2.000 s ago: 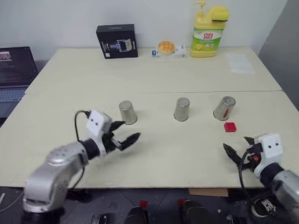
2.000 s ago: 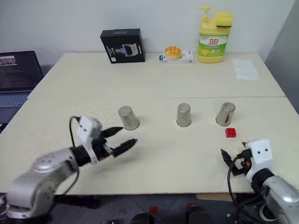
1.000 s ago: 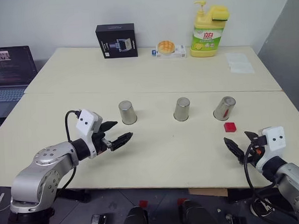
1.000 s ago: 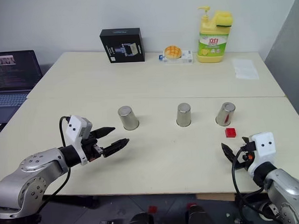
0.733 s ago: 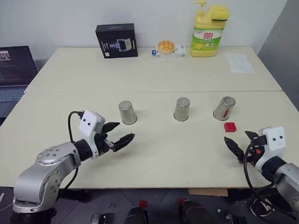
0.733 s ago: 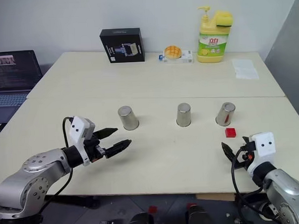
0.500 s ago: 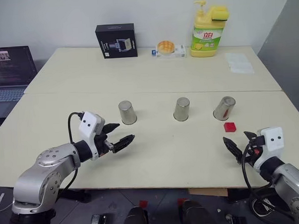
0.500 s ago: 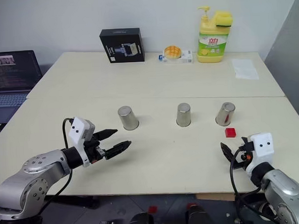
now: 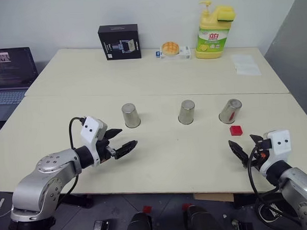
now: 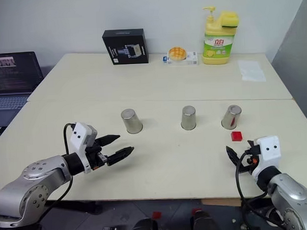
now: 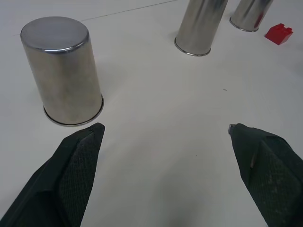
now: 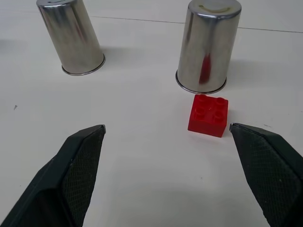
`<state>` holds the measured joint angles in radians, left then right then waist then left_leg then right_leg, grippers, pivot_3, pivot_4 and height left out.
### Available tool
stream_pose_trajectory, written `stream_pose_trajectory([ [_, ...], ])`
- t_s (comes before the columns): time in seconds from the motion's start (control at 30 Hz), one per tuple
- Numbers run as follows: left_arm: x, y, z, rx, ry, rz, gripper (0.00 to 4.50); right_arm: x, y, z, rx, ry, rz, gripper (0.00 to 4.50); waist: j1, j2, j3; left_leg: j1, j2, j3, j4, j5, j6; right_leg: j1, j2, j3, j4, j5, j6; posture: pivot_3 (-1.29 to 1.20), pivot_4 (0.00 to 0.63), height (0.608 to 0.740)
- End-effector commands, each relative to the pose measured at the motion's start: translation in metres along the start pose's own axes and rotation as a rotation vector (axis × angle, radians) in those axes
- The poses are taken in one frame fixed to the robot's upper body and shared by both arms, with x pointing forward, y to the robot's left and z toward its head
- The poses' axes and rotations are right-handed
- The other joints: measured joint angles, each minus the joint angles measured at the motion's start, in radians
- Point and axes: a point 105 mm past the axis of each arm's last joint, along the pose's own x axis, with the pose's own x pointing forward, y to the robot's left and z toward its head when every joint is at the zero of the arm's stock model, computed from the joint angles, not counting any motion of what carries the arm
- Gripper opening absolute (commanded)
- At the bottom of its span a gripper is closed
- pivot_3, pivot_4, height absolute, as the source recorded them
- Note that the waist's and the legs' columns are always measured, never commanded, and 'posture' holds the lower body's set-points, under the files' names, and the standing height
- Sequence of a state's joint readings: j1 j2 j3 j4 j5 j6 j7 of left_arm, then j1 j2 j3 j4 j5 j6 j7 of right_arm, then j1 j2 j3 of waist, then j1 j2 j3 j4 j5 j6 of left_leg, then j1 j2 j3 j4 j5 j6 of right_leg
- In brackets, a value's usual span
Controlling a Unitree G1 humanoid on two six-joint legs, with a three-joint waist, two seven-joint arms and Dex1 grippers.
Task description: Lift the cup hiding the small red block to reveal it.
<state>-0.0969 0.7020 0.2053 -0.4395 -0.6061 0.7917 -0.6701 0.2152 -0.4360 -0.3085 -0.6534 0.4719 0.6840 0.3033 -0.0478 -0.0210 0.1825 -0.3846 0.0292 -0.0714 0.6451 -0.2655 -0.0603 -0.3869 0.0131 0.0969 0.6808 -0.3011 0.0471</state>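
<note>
The small red block [image 9: 236, 130] lies bare just near of the right metal cup [image 9: 230, 111], so nothing needs lifting. Both the left gripper [image 9: 120, 142] and right gripper [image 9: 244, 151] hover wide open and empty; best keep them clear of the cups.

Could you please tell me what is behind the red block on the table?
An upside-down metal cup stands just behind the red block, apart from it. Its inside is covered.

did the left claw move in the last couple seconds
Barely. The left claw is still near the leftmost cup, almost where it was earlier.
</note>
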Motion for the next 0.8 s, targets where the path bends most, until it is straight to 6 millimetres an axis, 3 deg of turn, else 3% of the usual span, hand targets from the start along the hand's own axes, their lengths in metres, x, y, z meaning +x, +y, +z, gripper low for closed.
stream_pose_trajectory([
  [0.03, -0.0051, 0.0009, 0.0154, 0.057, -0.049, 0.004, 4.50, 0.0000, 0.0018, 0.0094, -0.018, -0.045, 0.002, 4.47, 0.000, 0.000, 0.000, 0.000, 0.000, 0.000, 0.000, 0.000, 0.000, 0.000, 0.000, 0.000, 0.000, 0.000, 0.000, 0.00, 0.150, 0.740],
  [0.8, -0.0046, 0.0012, 0.0135, 0.054, -0.045, -0.002, 4.50, -0.0023, 0.0034, 0.0075, -0.012, -0.041, -0.007, 4.47, 0.000, 0.000, 0.000, 0.000, 0.000, 0.000, 0.000, 0.000, 0.000, 0.000, 0.000, 0.000, 0.000, 0.000, 0.000, 0.00, 0.150, 0.740],
])
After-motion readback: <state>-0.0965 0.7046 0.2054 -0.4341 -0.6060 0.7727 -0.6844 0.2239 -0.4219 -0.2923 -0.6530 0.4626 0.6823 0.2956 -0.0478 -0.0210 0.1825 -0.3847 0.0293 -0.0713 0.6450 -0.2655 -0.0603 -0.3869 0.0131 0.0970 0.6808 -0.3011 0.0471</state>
